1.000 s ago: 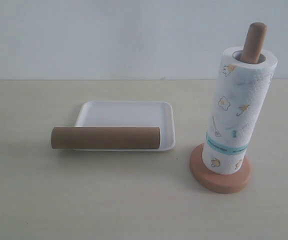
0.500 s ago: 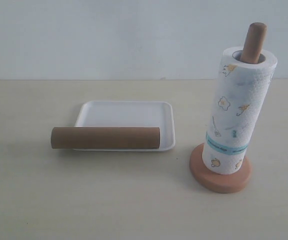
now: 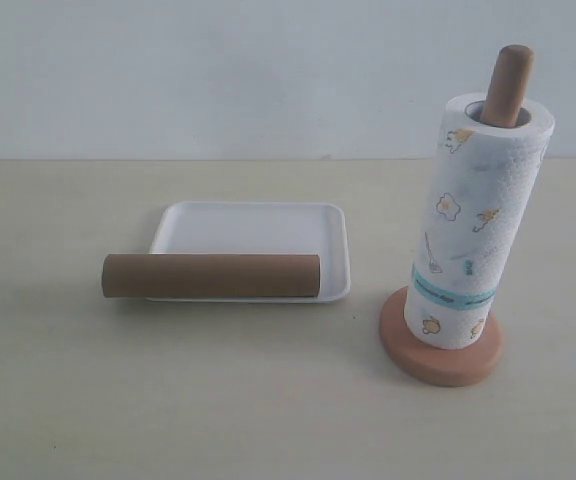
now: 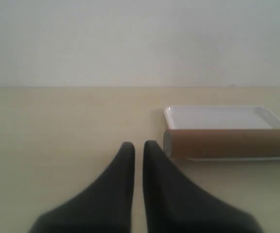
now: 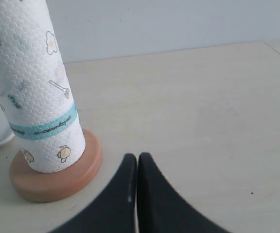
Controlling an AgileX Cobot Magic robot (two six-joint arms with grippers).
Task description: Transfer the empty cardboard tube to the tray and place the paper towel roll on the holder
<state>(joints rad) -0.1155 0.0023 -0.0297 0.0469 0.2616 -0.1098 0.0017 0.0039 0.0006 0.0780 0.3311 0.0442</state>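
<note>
On the worktop, the empty cardboard tube lies along the front rim of the tray, the paper towel roll stands on the holder, and the left pincer and right pincer are clenched, empty

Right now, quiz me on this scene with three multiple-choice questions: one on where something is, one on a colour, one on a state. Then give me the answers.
1. Where is the empty cardboard tube?
A) lying along the front edge of the tray
B) standing on the holder
C) inside the paper towel roll

2. What colour is the band around the paper towel roll?
A) red
B) teal
C) black

3. What state is the holder in?
A) bare
B) tipped over
C) upright, with the roll threaded on it

Answers:
1 A, the tube lies flat along the tray's front rim, one end overhanging.
2 B, a teal stripe rings the roll low down.
3 C, the holder's rounded top pokes out above the roll.
</note>
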